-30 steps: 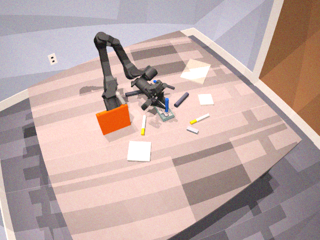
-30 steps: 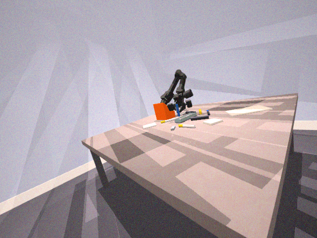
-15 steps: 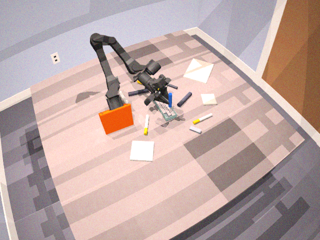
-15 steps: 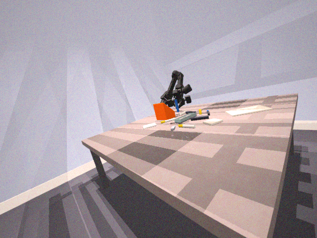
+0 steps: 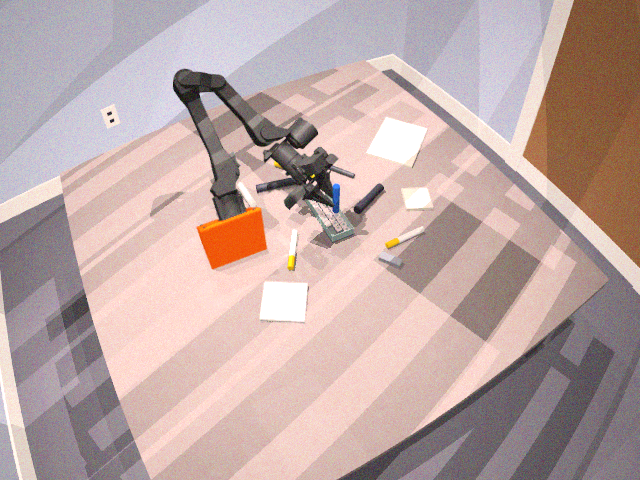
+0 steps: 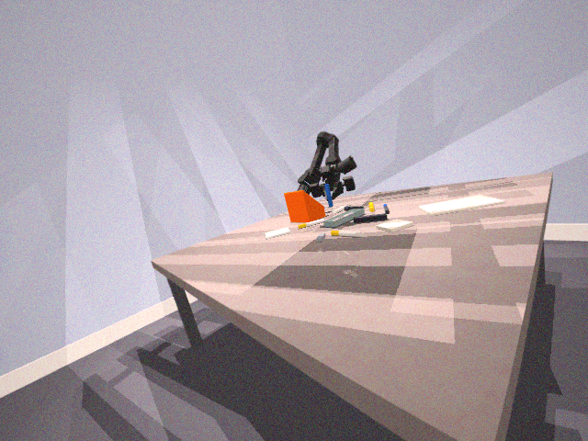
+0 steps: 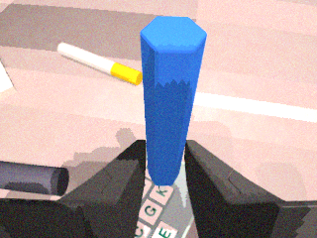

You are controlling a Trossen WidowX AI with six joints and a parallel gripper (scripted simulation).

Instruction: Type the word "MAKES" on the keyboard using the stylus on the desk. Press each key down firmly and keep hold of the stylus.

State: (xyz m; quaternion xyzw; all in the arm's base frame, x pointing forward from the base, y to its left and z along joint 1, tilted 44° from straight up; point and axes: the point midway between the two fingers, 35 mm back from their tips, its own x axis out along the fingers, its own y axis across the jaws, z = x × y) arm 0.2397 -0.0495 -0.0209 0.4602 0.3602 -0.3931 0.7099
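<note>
The blue six-sided stylus stands nearly upright between the fingers. My gripper is shut on it. The grey-green keyboard lies below the gripper. In the wrist view, the K key shows just below the stylus's lower end, with the G key and the E key nearer the bottom edge. The fingers hide many other keys. I cannot tell whether the stylus touches a key.
A black cylinder lies close beside the keyboard. A tall orange block stands by the arm's base. White and yellow markers and a grey block lie around the keyboard.
</note>
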